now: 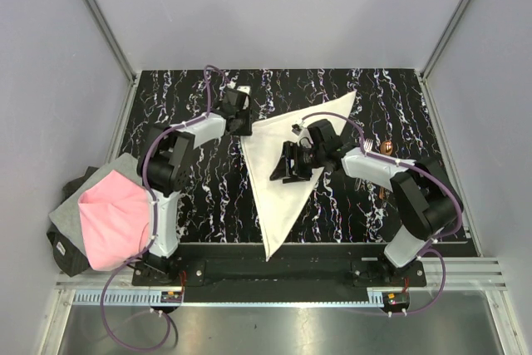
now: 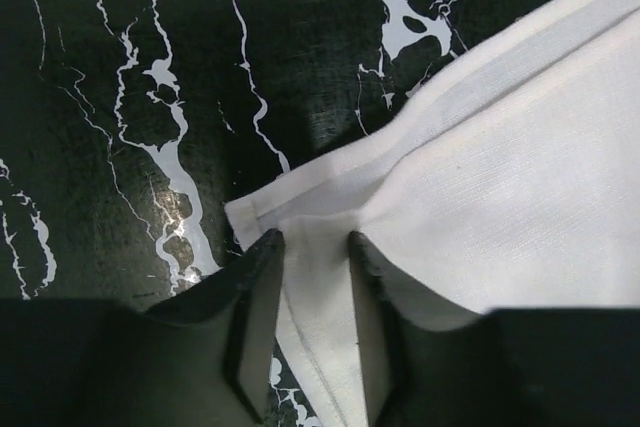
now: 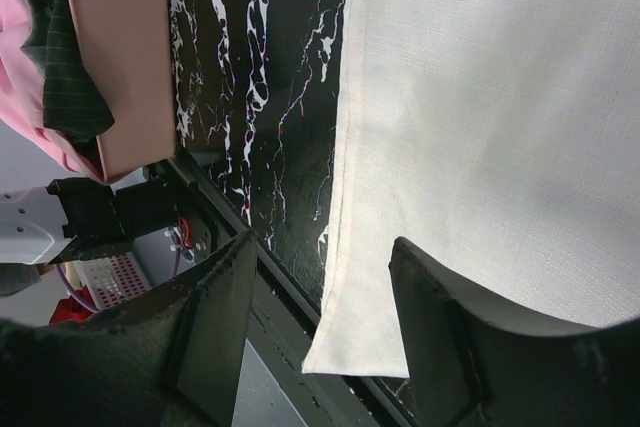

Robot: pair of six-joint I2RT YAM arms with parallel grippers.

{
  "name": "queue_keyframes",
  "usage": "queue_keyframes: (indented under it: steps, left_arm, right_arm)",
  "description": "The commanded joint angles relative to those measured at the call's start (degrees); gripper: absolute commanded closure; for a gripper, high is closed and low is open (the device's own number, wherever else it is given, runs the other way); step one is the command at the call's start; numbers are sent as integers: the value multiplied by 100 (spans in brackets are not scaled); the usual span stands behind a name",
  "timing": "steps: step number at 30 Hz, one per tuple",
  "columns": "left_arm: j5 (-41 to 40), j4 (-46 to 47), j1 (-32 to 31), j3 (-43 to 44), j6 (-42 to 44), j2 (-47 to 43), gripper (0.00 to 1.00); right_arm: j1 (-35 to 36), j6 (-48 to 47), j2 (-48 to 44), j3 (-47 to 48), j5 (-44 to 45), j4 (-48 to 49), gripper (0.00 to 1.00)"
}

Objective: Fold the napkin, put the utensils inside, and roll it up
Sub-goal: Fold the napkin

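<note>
Napkin (image 1: 274, 205) first, Ben: where does it lie?

Flat on the black marbled table (image 1: 199, 180), Ana, folded into a long triangle. One tip is at the near edge between the arm bases, one far right, one far left.

And the left gripper (image 2: 315, 242)?

At that far-left corner. Its fingers (image 2: 255, 317) stand one on each side of the hemmed tip, with only a narrow strip of cloth between them. Whether they actually pinch the fabric I cannot tell; the gap is small, but it shows.

Why that corner?

My guess is that a corner is the easiest place to lift the cloth, and drawing it across would make the next fold.

The right gripper (image 3: 322, 245)?

Jaws wide apart, nothing in them. It hangs over the middle of the triangle. I judge it is placed there either to pin the cloth while the corner is drawn over, or to share in the fold.

Utensils (image 1: 387, 148)?

Off the cloth, on the table to the right, just beyond the right forearm. They are small and partly hidden, so I can't tell the fork from the other one. They go in later, I'd say.

Anything else?

A pink and grey cloth (image 1: 108, 218) lies off the table's left edge, well apart from the work.

Risk?

If the pinch catches both layers, the pull could drag the whole napkin sideways.
</note>
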Motion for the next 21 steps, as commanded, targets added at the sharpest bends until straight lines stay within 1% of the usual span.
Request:
queue_keyframes:
  steps: [1, 2, 4, 5, 7, 13, 17, 19, 21]
  left_arm:
    - [-408, -209, -101, 118, 34, 122, 72]
    - [-469, -209, -127, 109, 34, 114, 77]
    - [-557, -209, -153, 83, 43, 52, 81]
    - [-575, -201, -162, 74, 43, 26, 87]
    - [-653, -201, -189, 48, 69, -79, 88]
    - [-961, -201, -241, -75, 139, -474, 82]
    - [-1189, -236, -233, -146, 254, -528, 79]
    - [-1382, -306, -233, -146, 298, -545, 79]
    - [-1480, -297, -233, -190, 306, -598, 76]
  right_arm:
    - [51, 39, -274, -32, 72, 23, 36]
    - [42, 30, -256, -41, 64, 31, 36]
    - [51, 39, -256, -49, 73, 23, 36]
    - [51, 39, -265, -76, 81, 23, 36]
    - [51, 39, -256, -111, 186, 23, 35]
    - [-19, 276, -2, -269, 740, 23, 35]
    - [-54, 346, 463, -252, 758, 23, 35]
    - [-55, 355, 543, -260, 732, 23, 35]
    - [-55, 329, 561, -278, 749, 23, 35]
